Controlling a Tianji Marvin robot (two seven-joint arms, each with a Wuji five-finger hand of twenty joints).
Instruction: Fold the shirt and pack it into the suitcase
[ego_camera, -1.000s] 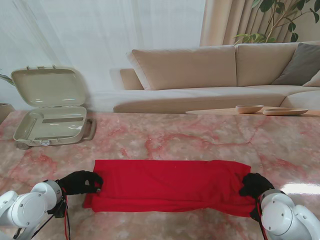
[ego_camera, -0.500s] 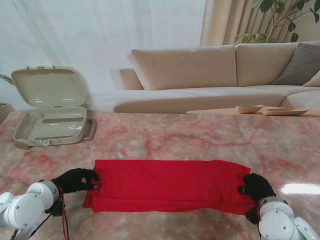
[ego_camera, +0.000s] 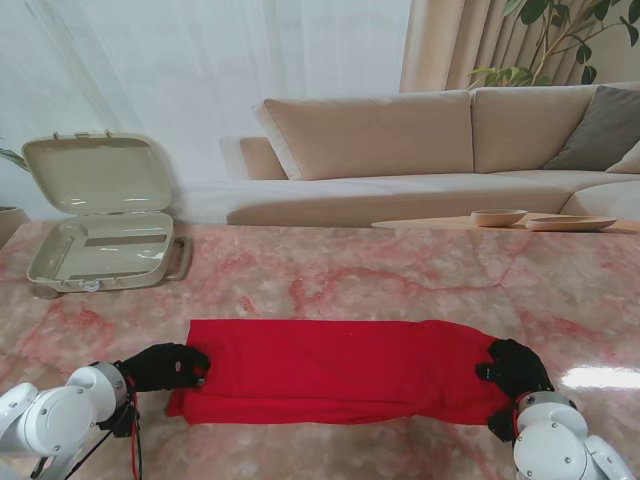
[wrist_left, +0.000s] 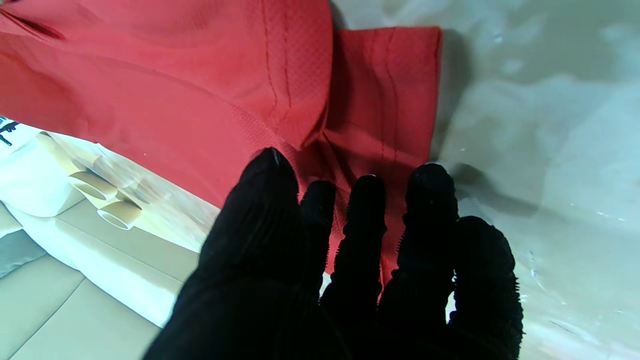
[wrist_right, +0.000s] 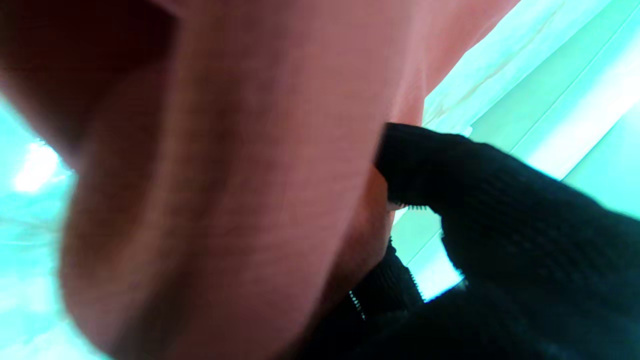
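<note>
A red shirt (ego_camera: 335, 370), folded into a band, was laid across the lower tabletop (ego_camera: 400, 275). Its right end was gripped by the right robot hand, and the left robot hand (ego_camera: 165, 366) was part open on the left end; the right fingertips were hidden by cloth. The open suitcase (ego_camera: 100, 215) was seen upper left.

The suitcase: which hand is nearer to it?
Left. The left hand is at the shirt's left end, on the suitcase's side; the right hand is at the far end.

Compared with half a second earlier, the left hand (ego_camera: 165, 366) sits slightly further right, back on the shirt's (ego_camera: 340, 372) lower-left end. The right hand (ego_camera: 513, 368) sits higher in the frame, fingers closed on the shirt's right end.
</note>
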